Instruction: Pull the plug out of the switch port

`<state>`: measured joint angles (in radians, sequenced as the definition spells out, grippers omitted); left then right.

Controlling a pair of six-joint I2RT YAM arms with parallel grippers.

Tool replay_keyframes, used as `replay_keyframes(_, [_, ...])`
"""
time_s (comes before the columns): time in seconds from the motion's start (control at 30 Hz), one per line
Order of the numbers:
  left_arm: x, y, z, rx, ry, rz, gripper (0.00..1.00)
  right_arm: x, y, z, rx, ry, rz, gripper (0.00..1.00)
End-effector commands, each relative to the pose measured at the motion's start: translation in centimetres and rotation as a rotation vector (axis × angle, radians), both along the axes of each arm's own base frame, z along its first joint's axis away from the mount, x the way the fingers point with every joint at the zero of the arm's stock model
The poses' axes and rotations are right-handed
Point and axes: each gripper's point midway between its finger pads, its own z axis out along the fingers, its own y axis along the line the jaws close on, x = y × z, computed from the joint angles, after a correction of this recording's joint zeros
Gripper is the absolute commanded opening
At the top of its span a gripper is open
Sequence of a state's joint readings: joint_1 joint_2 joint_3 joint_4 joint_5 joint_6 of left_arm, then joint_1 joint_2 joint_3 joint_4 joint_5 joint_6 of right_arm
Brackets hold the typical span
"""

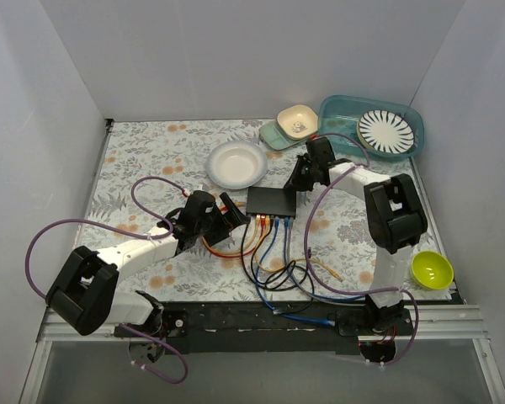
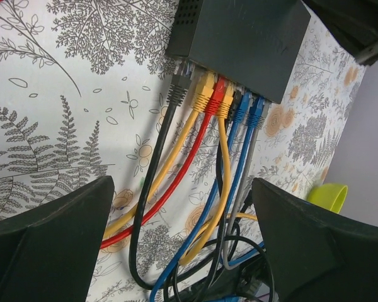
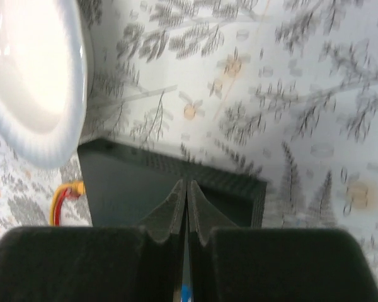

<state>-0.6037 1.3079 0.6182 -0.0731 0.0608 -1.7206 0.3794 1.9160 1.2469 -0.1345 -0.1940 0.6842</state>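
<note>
The black switch (image 1: 272, 202) lies mid-table, its sockets facing the near edge. Several plugs sit in the row: black (image 2: 176, 91), yellow (image 2: 203, 94), red (image 2: 215, 97), another yellow, two blue (image 2: 249, 112) and a grey. My left gripper (image 1: 233, 210) is open and empty just left of the plugs; in the left wrist view its fingers (image 2: 50, 245) frame the cables below the switch (image 2: 239, 31). My right gripper (image 1: 298, 182) is shut, its tips (image 3: 187, 189) over the top of the switch (image 3: 126, 189) near its far right corner.
A white plate (image 1: 236, 164) lies just beyond the switch's left end. A green dish (image 1: 274, 137), a beige bowl (image 1: 297, 120) and a teal tray (image 1: 335, 112) with a striped plate (image 1: 385, 132) stand at the back. A lime bowl (image 1: 432, 269) sits near right. Cables (image 1: 273, 269) loop toward the near edge.
</note>
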Motion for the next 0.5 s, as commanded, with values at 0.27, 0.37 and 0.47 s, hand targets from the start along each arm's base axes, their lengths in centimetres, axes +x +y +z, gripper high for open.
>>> replay_keyframes(0.27, [0.4, 0.7, -0.1, 0.002, -0.008, 0.013, 0.91, 4.8, -0.5, -2.1, -0.007, 0.017, -0.056, 0.07])
replay_keyframes(0.37, [0.3, 0.9, -0.3, 0.001, 0.000, 0.014, 0.91, 3.1, -0.2, -3.1, -0.005, 0.072, -0.019, 0.07])
replay_keyframes(0.47, [0.2, 0.7, -0.8, 0.000, 0.017, 0.005, 0.90, 0.7, 0.1, -3.5, -0.004, 0.091, 0.020, 0.07])
